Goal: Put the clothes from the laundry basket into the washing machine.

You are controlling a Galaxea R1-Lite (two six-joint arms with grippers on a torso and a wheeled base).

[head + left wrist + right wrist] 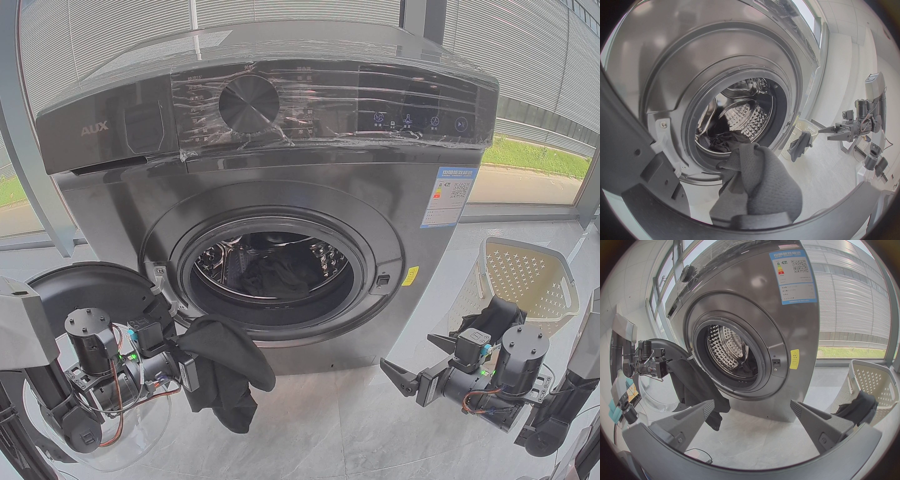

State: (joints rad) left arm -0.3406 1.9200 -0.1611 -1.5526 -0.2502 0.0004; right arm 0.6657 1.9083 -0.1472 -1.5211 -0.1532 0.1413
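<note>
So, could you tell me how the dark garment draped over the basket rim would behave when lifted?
Probably floppy: the dark garment sags limply over the laundry basket rim. Likely light, as the similar cloth in the left gripper hangs in loose folds. It may drag on the rim.

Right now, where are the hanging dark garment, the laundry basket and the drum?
dark garment [225, 359], head view, draped fold at its middle.
laundry basket [531, 275], head view, perforated inner back wall.
drum [329, 257], head view, studded metal wall, right side.

Pale marble-tiled floor [325, 425]; tall windows [537, 94], slatted building outside; grass strip [537, 156]; daylight
</note>
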